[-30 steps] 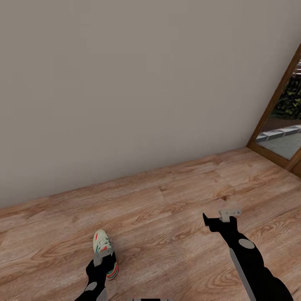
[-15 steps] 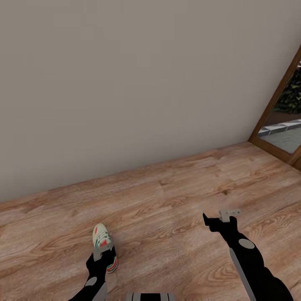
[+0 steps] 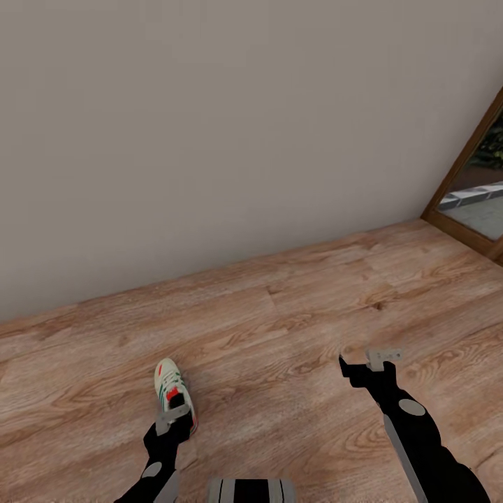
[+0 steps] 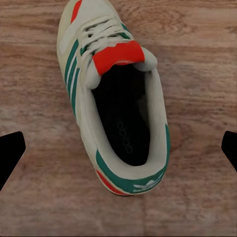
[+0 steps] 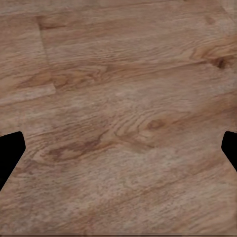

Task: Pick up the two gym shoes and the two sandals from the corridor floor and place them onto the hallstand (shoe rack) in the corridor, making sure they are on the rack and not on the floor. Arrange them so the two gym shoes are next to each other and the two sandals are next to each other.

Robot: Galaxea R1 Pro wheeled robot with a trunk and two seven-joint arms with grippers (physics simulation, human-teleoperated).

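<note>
Claw on your left arm (image 3: 172, 418) hangs right over one gym shoe (image 3: 172, 392), low and left of middle in the head frame, with its two tips spread wide. In the left wrist frame, the gym shoe (image 4: 114, 94) lies flat on the corridor floor (image 4: 197, 59), in the middle, with a dark tip at each side edge. Your right claw (image 3: 363, 363) is spread wide too and holds nothing, above bare corridor floor (image 3: 293, 307) at the lower right. The shoe looks turned a bit between the tips. If you close on it that way, I think one tip could push the side and spin or slide the shoe away. Line up first
</note>
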